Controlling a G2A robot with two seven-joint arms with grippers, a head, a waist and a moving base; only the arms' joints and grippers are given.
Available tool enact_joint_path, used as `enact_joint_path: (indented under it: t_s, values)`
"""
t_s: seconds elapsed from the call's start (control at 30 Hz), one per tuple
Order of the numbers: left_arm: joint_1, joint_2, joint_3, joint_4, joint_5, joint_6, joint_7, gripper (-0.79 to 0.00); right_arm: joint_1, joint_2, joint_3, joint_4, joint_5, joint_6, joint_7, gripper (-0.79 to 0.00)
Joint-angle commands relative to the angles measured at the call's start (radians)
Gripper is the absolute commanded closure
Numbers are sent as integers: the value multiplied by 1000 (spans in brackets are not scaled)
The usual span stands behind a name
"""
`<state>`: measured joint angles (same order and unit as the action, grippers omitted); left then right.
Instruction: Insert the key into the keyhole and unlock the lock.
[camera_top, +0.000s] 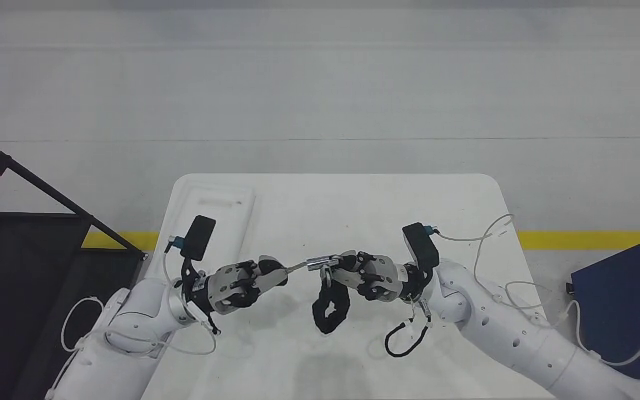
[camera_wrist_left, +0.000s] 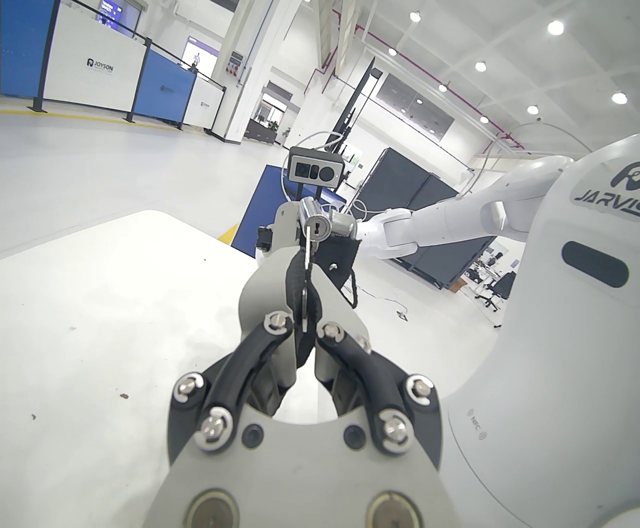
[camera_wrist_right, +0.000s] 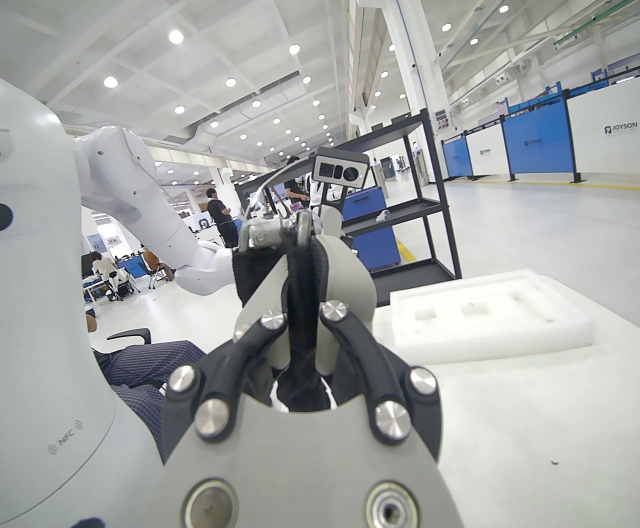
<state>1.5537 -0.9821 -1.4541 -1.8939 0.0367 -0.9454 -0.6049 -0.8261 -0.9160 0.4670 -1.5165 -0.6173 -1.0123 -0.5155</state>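
The lock is a silver cylinder with a black strap loop hanging under it, held above the table's front middle. My right gripper is shut on the lock's black part, and the cylinder sticks out past its fingertips. From the other side my left gripper is shut on the key. In the left wrist view the key rises from the closed gripper, with its tip at the keyhole in the cylinder's round face. How deep the blade sits is hidden.
A white foam tray with square pockets lies at the table's far left corner, also in the right wrist view. A black cable loop hangs by the right forearm. The white table is bare behind the grippers.
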Motion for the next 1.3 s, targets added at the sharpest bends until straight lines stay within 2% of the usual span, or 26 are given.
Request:
enact_joint_path:
  t_s: [0.0,0.3,0.53,1.27]
  values:
    - [4,1,-2,-3,4,0,5,0,0,0,0,0,0,0,0,0]
    - [20,7,-12,-20,6,9,11,0,0,0,0,0,0,0,0,0]
    - [33,15,-19,-32,-17,44,-25,0,0,0,0,0,0,0,0,0]
    - [3,36,-16,-16,-94,47,-107,0,0,0,0,0,0,0,0,0]
